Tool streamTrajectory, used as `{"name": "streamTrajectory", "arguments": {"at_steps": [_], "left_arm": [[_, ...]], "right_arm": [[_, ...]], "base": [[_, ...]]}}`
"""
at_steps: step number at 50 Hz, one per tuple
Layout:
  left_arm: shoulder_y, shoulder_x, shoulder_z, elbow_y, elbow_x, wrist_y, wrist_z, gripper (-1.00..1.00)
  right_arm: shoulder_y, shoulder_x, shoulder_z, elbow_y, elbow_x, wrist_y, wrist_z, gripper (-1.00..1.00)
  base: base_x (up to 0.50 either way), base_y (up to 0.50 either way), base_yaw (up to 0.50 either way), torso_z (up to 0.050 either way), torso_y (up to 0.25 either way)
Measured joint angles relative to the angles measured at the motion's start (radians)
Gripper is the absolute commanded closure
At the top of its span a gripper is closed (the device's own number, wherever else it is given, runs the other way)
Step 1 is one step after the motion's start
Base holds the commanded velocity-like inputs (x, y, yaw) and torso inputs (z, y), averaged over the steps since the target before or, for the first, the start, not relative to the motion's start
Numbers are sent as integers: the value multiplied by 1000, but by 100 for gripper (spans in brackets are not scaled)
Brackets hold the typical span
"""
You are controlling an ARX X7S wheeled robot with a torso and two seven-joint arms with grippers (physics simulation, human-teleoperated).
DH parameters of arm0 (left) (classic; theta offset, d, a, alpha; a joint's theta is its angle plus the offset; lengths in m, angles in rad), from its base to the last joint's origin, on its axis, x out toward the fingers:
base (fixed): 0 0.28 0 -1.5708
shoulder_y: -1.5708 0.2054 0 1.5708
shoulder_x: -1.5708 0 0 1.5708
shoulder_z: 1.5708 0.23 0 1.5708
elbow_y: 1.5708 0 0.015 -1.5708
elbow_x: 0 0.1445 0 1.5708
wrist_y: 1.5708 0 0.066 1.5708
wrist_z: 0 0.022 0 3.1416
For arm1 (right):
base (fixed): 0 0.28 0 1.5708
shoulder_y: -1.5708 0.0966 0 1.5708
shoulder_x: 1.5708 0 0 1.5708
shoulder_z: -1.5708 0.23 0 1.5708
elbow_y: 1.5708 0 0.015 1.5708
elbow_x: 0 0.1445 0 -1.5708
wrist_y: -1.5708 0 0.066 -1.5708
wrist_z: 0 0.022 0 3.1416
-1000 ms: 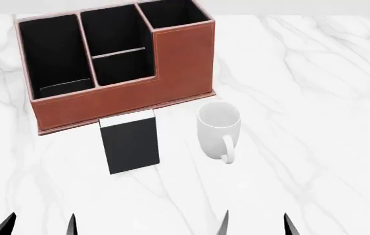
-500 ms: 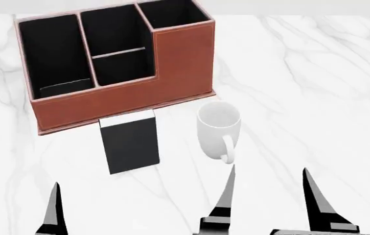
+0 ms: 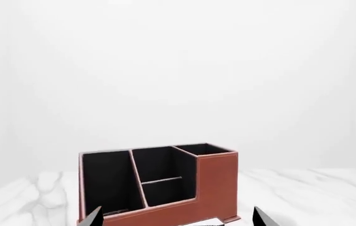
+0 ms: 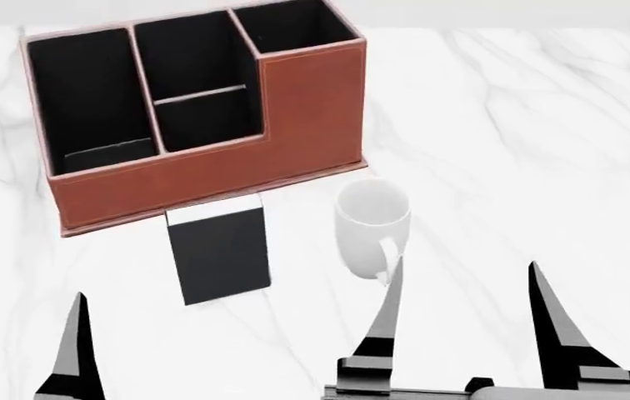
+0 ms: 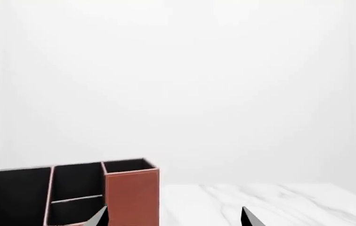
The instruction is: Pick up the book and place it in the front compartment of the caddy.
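The black book (image 4: pixel 217 254) with white page edges stands on the marble table just in front of the brown caddy (image 4: pixel 198 171). Only its white top edge shows in the left wrist view (image 3: pixel 206 221). The caddy also shows in the left wrist view (image 3: pixel 217 188) and the right wrist view (image 5: pixel 131 197). My right gripper (image 4: pixel 465 296) is open and empty, to the right of the book and just in front of the white mug. My left gripper (image 3: pixel 176 219) is open and empty, short of the book. Only one of its fingers (image 4: pixel 75 337) shows in the head view.
A white mug (image 4: pixel 372 223) stands right of the book, handle toward me, close to the right gripper's left finger (image 4: pixel 387 312). The white marble table (image 4: pixel 537 150) runs wide to the right of the caddy.
Both grippers have come forward, farther into the head view, toward the book and mug. The left gripper has shifted so only one finger shows. The book, mug and caddy have not moved.
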Motion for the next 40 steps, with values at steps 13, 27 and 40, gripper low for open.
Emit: {"name": "streamTrajectory", "arguments": {"at_steps": [13, 27, 40], "left_arm": [[-1, -12, 12, 14, -8, -5, -12, -100], [-1, -23, 20, 18, -14, -2, -25, -100], [-3, -33, 28, 23, -20, -3, -36, -100]], "right_arm": [[2, 12, -2, -2, 17, -1, 11, -100], [2, 20, -5, -1, 34, -3, 22, -100], [3, 27, -8, 2, 47, -6, 33, -100]], "base": [[500, 0, 0, 0, 0], [500, 0, 0, 0, 0], [500, 0, 0, 0, 1]]}}
